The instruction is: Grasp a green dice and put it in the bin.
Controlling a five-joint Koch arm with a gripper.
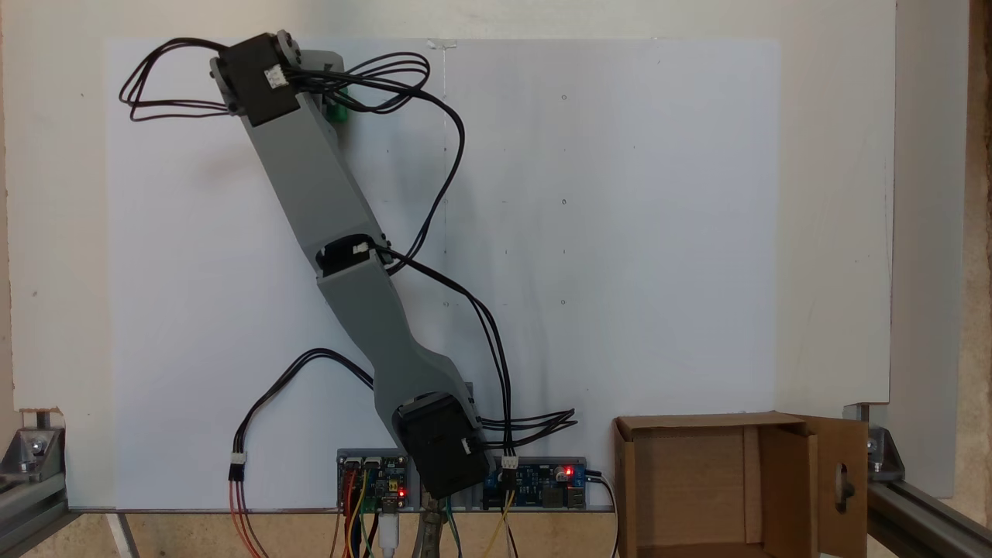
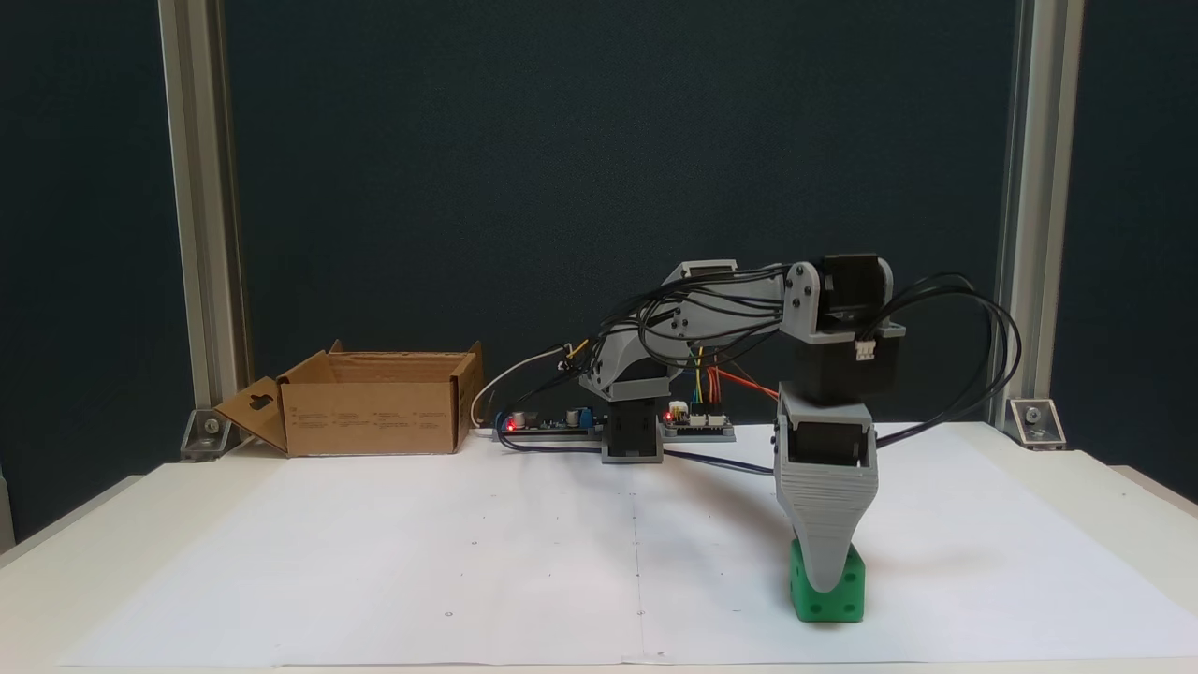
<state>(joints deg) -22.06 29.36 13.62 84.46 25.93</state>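
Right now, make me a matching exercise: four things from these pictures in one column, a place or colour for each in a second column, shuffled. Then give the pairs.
Things
1. dice
2. bin
3. gripper
4. paper sheet

Places or colours
A. white, spread flat over the table
B. brown cardboard, by the table's edge near a metal post
C. bright green, standing on the paper
D. grey, pointing down right over the dice

Pairs: 1-C, 2-B, 3-D, 4-A
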